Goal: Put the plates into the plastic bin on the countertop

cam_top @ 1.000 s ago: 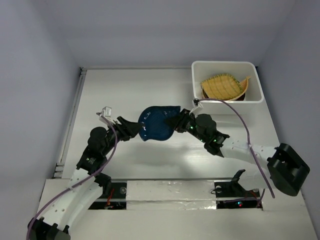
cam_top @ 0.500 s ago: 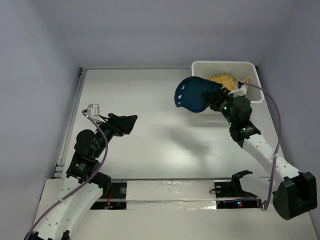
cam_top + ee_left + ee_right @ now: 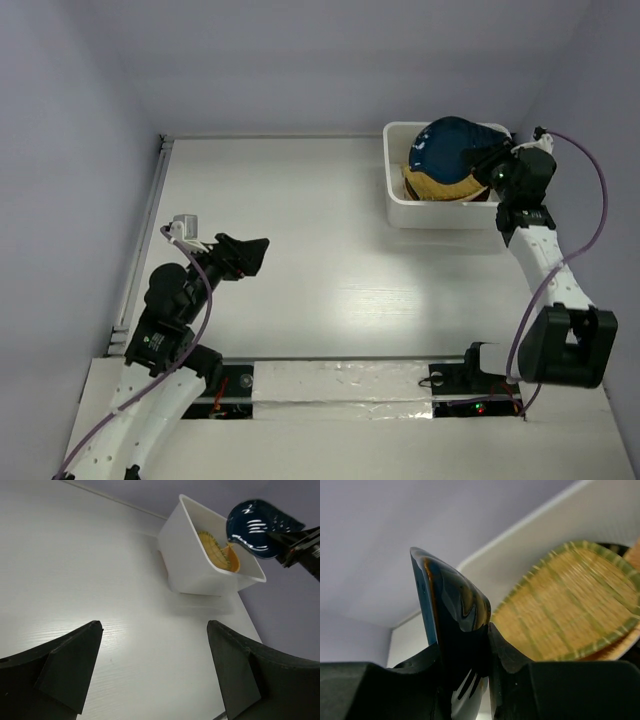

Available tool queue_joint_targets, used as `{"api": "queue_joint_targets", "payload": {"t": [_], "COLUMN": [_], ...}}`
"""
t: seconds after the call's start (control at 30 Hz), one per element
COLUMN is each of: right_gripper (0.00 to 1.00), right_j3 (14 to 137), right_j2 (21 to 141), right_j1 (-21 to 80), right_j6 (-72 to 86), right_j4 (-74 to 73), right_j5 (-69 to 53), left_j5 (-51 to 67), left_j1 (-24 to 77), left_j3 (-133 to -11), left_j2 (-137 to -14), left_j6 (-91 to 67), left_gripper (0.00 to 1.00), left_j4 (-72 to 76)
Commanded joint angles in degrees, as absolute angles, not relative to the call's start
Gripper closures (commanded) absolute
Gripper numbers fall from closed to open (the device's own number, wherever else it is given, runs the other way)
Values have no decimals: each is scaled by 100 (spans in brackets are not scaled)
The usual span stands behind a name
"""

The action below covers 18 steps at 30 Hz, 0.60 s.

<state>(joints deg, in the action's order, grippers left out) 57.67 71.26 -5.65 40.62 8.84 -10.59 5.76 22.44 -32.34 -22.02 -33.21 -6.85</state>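
Plate [image 3: 448, 140], navy, in right hand [image 3: 488, 163] over bin [image 3: 440, 216]; ribbed dish [image 3: 436, 186] beneath

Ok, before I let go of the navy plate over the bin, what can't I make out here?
Top view: the navy plate covers most of the plastic bin, so what lies under it cannot be counted.
Right wrist view: the right end effector and the plate block the bin floor; the ribbed plate is blurred.
Left wrist view: the bin's near wall hides whatever lies low inside.
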Motion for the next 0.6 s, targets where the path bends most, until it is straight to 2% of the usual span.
{"api": "queue_joint_targets", "payload": {"t": [0.0, 0.13, 0.33, 0.57], "right_gripper": [100, 100, 100, 65], "right_j3": [6204, 6696, 7137, 7357], "right_j2": [7566, 8426, 8991, 9220], "right_j1": [-834, -896, -949, -949], "right_j6": [4131, 4140, 4096, 3736], "right_j4": [1231, 1117, 616, -226], "right_j5": [-1537, -1661, -1328, -398], "left_j5": [343, 132, 114, 167], "left_j1": [2259, 2259, 2259, 2259], "left_j3": [-3673, -3735, -3718, -3735], "left_j2": [-2048, -1943, -1784, -1810], "left_j6": [-2989, -2839, -2830, -2786], "left_gripper": [16, 14, 12, 11], "left_j4": [-861, -1019, -1020, -967]}}
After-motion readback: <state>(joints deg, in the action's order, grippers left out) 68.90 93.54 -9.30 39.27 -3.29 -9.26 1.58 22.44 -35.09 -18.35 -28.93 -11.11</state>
